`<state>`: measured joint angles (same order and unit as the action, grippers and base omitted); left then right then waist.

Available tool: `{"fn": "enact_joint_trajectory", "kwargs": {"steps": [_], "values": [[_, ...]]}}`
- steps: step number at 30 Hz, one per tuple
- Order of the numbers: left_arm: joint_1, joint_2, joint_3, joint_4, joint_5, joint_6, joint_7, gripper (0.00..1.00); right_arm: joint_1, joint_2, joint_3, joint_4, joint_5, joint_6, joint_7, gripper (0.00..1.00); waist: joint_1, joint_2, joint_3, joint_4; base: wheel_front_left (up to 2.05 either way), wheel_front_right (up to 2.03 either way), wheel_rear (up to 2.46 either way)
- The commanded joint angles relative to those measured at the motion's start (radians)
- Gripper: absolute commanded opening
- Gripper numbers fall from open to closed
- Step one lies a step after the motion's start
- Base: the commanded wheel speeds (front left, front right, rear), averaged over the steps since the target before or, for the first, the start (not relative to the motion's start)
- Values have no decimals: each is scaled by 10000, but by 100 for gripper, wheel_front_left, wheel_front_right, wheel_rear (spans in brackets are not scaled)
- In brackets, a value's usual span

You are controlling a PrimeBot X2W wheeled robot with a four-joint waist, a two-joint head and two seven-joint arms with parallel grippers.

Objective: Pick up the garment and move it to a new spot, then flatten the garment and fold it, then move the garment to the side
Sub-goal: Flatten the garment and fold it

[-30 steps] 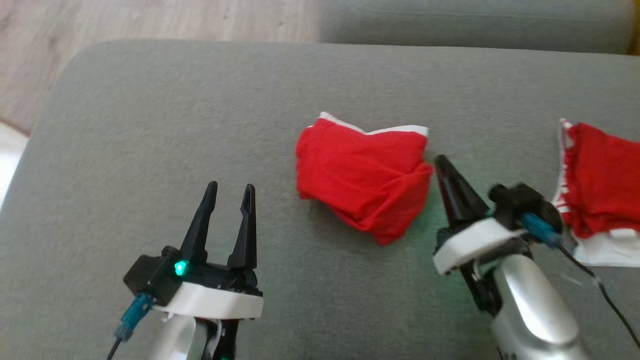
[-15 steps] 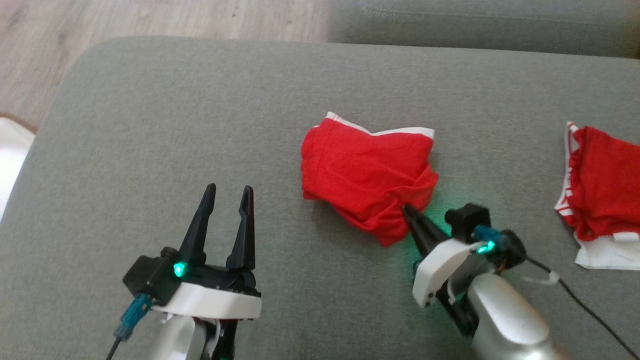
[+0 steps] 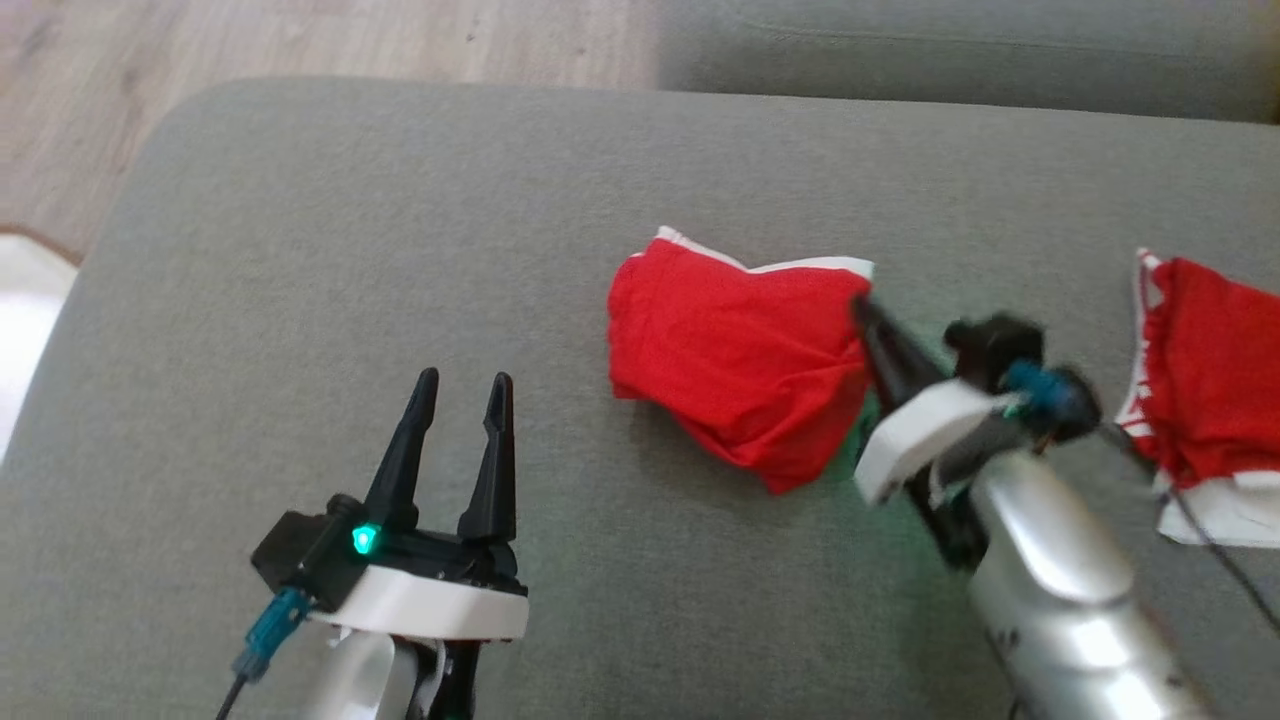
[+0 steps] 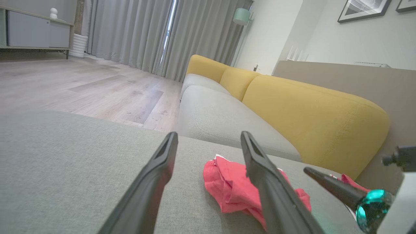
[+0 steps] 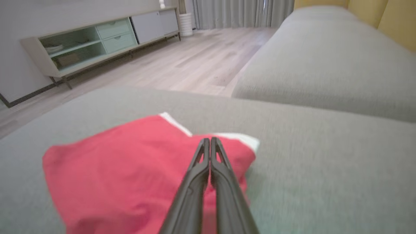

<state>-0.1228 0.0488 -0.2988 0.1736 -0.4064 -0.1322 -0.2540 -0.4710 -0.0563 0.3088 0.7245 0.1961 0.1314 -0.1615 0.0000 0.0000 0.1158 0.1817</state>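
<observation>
Right pincer (image 3: 866, 312) shut, empty, tips at crumpled red garment's (image 3: 735, 360) right edge; left pincer (image 3: 462, 380) wide, idle. Still bunched up on sofa cushion (image 3: 350, 250); flattening, folding and shifting aside left.

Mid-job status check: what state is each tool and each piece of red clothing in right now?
middle garment: crumpled, lying on the cushion, white band along its far edge.
second garment: folded, on the cushion's right side, cut off by the frame.
left tool: open, empty, apart from both garments.
right tool: shut, tips at the middle garment's right edge, no cloth visibly gripped.
</observation>
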Motion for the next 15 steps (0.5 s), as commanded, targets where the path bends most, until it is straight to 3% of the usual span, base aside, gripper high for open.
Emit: {"fn": "enact_joint_trajectory", "kwargs": {"steps": [1, 7, 11, 15], "values": [[-442, 15, 209, -355, -81, 15, -78, 100, -448, 41, -4, -287, -153, -7, -105, 0, 0, 0, 142, 251, 0, 0, 0], [-575, 14, 125, -352, -204, 15, -78, 100, -1135, 7, -1079, 511, -689, -7, 503, 0, 0, 0, 450, 1028, 0, 0, 0], [-612, 14, 69, -326, -247, 15, -78, 100, -1363, -33, -1044, 1587, -741, -7, 1045, 0, 0, 0, 594, 1393, 0, 0, 0], [-637, 14, 49, -298, -275, 15, -78, 100, -1662, -22, -914, 2049, -719, -7, 683, 0, 0, 0, 595, 1626, 0, 0, 0]]}}
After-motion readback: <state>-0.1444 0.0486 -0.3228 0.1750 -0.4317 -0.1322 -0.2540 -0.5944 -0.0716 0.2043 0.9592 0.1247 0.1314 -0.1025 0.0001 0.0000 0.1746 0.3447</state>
